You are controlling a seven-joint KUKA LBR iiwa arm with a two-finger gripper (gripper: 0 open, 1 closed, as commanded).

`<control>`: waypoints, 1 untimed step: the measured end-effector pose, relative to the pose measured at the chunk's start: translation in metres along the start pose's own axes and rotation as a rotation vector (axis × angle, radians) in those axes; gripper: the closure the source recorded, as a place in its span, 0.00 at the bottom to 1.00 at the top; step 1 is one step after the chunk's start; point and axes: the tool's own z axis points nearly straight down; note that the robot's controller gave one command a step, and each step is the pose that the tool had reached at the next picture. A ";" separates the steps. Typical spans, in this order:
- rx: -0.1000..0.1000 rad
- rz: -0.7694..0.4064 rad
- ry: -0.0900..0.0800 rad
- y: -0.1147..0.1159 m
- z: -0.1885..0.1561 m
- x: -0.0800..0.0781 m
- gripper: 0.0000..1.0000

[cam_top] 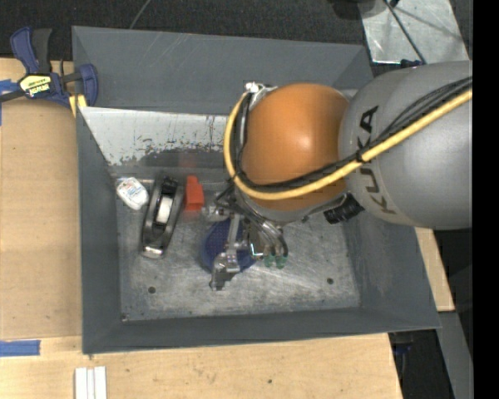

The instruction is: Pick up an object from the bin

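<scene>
Presently, nearest the bin's [100, 306] front edge, the gripper [229, 264] sits low over one dark blue object [210, 246] at mid-floor, with two small green pieces [275, 262] just beside it; whether the claw is apart or closed cannot be told. Farther back toward the left wall: one black tape dispenser [160, 217], one red block [194, 191], one white packet [131, 192]. Floor is scratched grey metal and the far wall is scuffed dark.
</scene>
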 end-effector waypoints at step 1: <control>-0.002 -0.199 -0.011 -0.043 0.146 -0.076 0.00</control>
